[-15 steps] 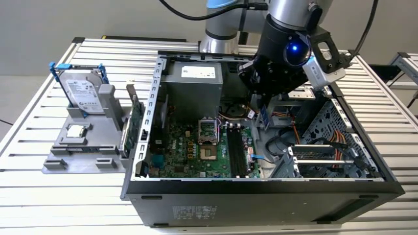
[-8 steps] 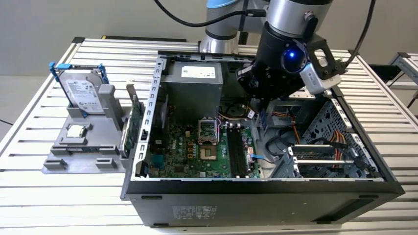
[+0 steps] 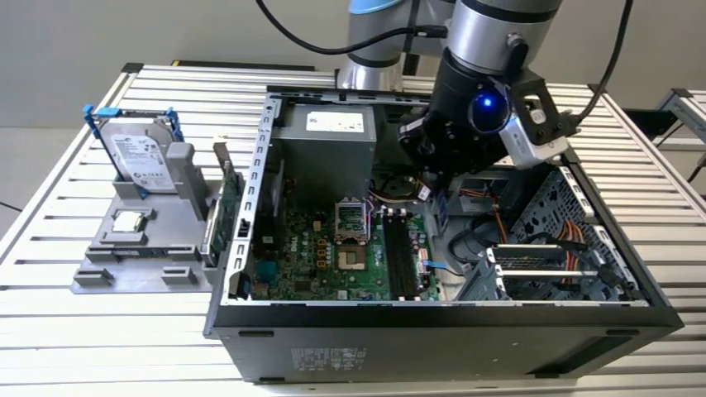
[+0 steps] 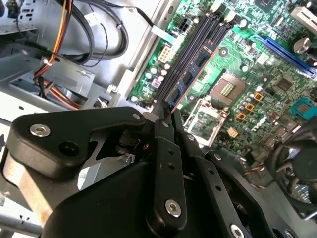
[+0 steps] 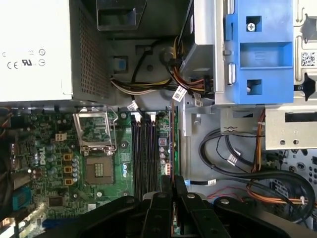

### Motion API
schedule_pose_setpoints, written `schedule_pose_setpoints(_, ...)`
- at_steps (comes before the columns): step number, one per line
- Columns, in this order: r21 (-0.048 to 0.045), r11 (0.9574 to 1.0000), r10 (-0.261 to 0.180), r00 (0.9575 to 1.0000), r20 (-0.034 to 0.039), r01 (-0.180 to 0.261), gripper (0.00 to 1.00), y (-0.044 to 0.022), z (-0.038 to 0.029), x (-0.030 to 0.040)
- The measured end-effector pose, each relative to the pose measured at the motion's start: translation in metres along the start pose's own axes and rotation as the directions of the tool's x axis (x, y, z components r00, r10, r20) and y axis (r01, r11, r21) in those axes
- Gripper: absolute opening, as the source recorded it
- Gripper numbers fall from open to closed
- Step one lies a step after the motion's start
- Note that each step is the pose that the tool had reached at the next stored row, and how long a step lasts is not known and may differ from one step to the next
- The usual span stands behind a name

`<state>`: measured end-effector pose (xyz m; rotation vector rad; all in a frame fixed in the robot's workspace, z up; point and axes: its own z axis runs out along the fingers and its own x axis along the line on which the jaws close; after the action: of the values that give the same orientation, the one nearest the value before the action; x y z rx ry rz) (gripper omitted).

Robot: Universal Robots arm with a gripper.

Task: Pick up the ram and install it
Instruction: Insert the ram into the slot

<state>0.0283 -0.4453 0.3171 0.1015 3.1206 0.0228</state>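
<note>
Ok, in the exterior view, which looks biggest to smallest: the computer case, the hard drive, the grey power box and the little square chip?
1. computer case
2. grey power box
3. hard drive
4. little square chip
The differences look clear, so nearness to the camera does not change the order.

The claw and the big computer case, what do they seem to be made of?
Claw: matte black, likely hard plastic or coated metal, with shiny bolts.
Computer case: thin grey sheet metal, seemingly, with folded edges and punched holes.

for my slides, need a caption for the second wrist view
Hand gripping the ram lengthwise along the black memory slots of the motherboard
</note>
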Motion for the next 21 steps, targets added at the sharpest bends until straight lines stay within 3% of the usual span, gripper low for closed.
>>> schedule_pose_setpoints(8, 0.001, 0.9985, 0.054, 0.9985, 0.0009, -0.054, 0.0, -0.0004, 0.0105, 0.0008)
schedule_pose_setpoints(15, 0.0009, 0.9984, 0.056, 0.9984, 0.0009, -0.056, 0.0, -0.0005, 0.013, 0.0009)
schedule_pose_setpoints(21, 0.0011, 0.999, 0.045, 0.999, 0.0007, -0.045, 0.0, -0.0019, 0.0204, 0.0009)
